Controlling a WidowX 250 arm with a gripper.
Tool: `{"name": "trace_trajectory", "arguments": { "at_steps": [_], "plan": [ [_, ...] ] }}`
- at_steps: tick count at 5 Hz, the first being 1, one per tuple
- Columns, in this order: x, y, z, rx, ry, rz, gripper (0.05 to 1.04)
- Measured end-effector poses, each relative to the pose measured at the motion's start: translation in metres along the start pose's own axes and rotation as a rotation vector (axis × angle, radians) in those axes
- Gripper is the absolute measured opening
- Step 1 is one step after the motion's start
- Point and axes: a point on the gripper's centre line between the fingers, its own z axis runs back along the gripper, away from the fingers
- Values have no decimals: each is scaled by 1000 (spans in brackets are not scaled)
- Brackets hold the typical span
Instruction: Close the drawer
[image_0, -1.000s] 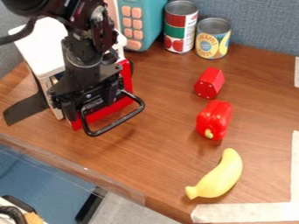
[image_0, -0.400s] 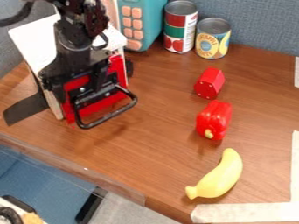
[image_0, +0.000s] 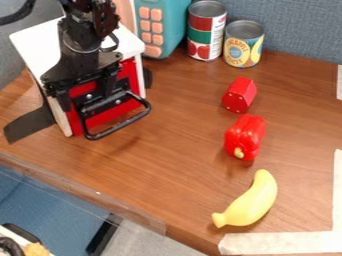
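Red drawer (image_0: 129, 75), at ten o'clock: push looks almost done. Next, lift the pincer (image_0: 100, 99) away — it's open, not squeezed.

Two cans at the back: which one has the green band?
The taller, left can, beside the teal box with pink buttons. The shorter can to its right shows yellow fruit and no green band.

labels (image_0: 217, 35) on two cans (image_0: 244, 30), print unclear
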Motion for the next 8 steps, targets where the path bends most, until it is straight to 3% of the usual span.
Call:
{"name": "trace_trajectory", "arguments": {
  "at_steps": [1, 2, 4, 5, 6, 7, 8],
  "plan": [
    [-4, -1, 0, -10, 15, 0, 1000],
    [-27, -5, 4, -55, 75, -33, 1000],
    [-63, -27, 45, -173, 88, -186, 1000],
    [-87, -33, 58, -191, 171, -347, 1000],
    [-108, -44, 73, -252, 238, -540, 1000],
    [-131, -52, 86, -320, 281, -740, 1000],
    [-151, -57, 95, -359, 274, -928, 1000]
  ]
}}
